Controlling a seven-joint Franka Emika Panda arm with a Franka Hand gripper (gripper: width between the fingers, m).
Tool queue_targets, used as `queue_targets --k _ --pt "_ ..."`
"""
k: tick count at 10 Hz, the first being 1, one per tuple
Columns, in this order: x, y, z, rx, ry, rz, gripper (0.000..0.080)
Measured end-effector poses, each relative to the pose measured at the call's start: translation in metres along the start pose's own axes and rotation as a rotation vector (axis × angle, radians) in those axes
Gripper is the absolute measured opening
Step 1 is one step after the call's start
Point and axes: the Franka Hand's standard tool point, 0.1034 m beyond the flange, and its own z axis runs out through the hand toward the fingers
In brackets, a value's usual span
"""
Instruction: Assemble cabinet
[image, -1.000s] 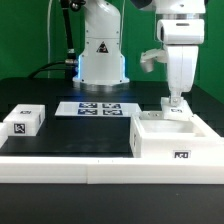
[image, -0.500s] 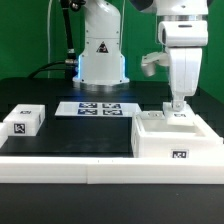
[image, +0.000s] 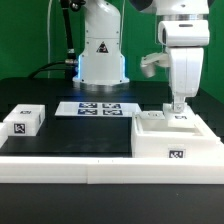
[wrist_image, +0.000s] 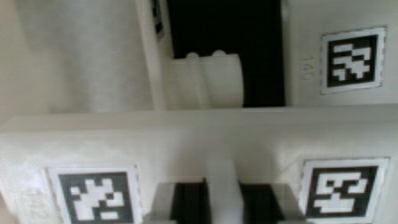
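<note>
The black surface (image: 60, 135) carries everything. The cabinet box (image: 175, 145) is the largest loose part on it and sits at the exterior view's right. This box has hardly changed. A second ago its top lay open and its hollow inside could be seen. Now the hollow still shows from above. The tagged front wall has hardly moved. I judge that the box still sits upright and open, not tipped or turned about its far edge.

The long white border bar (image: 100, 170) runs just in front of the cabinet box. The marker board (image: 97, 108) lies flat, well off the box toward the exterior view's left. The small tagged block (image: 22, 122) sits farther out on that same side, untouched.

The hand (image: 179, 103) stands straight down over the far part of the cabinet box, holding a separate tagged white piece. It has drifted with that piece over the last second. In the wrist view its dark fingers (wrist_image: 185, 200) flank a thin white rim between two tags — clenched on that piece, as far as I can tell.

For the task, this means the body still sits upright. The loose block is not yet fitted.
</note>
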Motion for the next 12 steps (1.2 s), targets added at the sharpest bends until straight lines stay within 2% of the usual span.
queue_targets --k 2,4,6,8,10,11,12 --pt "0.000 0.001 0.001 -0.001 0.001 -0.005 0.0070" --pt "0.000 0.019 0.000 -0.018 0.008 -0.008 0.0070" --pt "0.000 0.035 0.000 -0.014 0.005 0.001 0.0070" --pt "0.000 0.055 0.000 -0.032 0.012 0.015 0.0070" --pt "0.000 0.070 0.001 -0.036 0.013 0.024 0.0070" --pt "-0.001 0.076 0.001 -0.036 0.013 0.028 0.0071" --pt "0.000 0.076 0.001 -0.022 0.006 0.028 0.0072"
